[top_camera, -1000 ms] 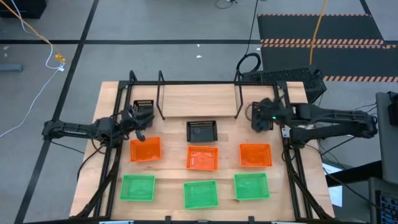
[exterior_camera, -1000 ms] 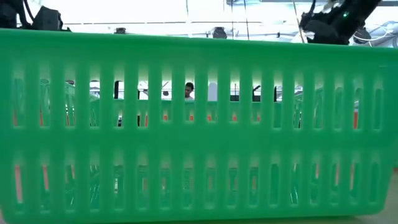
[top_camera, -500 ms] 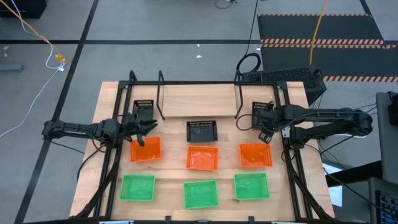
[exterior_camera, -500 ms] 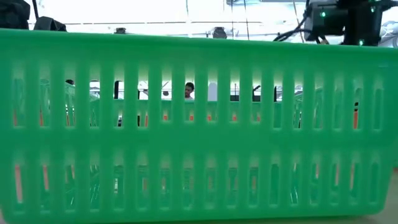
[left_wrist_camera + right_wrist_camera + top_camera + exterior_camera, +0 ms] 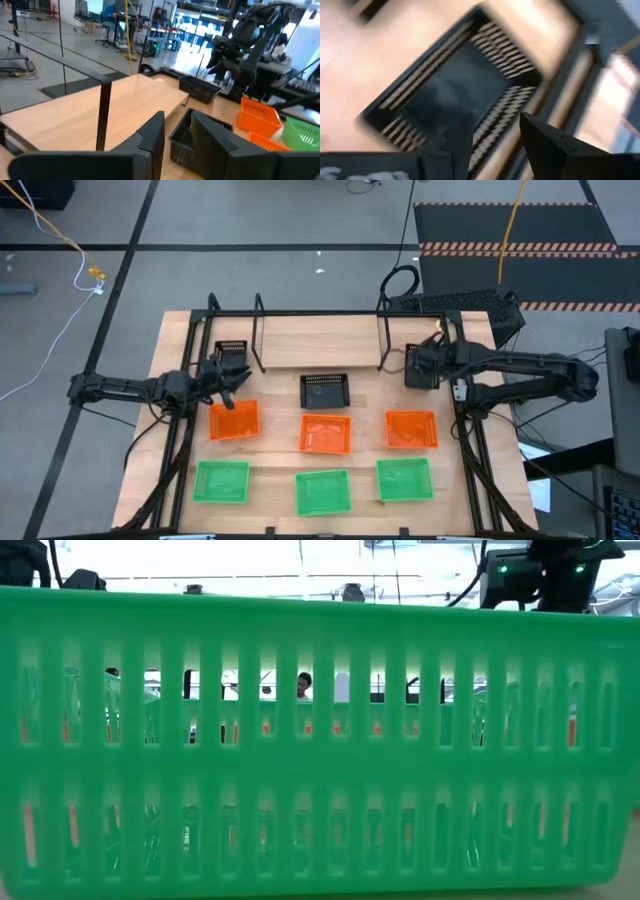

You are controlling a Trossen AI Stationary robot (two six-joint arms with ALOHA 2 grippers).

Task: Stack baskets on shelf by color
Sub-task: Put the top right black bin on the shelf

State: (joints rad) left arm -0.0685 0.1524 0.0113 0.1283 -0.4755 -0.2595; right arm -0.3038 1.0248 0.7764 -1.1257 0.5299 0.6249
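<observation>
Nine baskets lay on the counter: three black ones nearest the shelf, orange and green rows further out. Right pincer hovered open over the right black basket; left pincer open by the left black basket.

The left arm reaches in from the left side, stretched low and nearly level, its left end effector at the rear left with fingers parted. The right arm extends in from the right, elbow bent, its right end effector pointing down at the rear right, fingers apart.
</observation>
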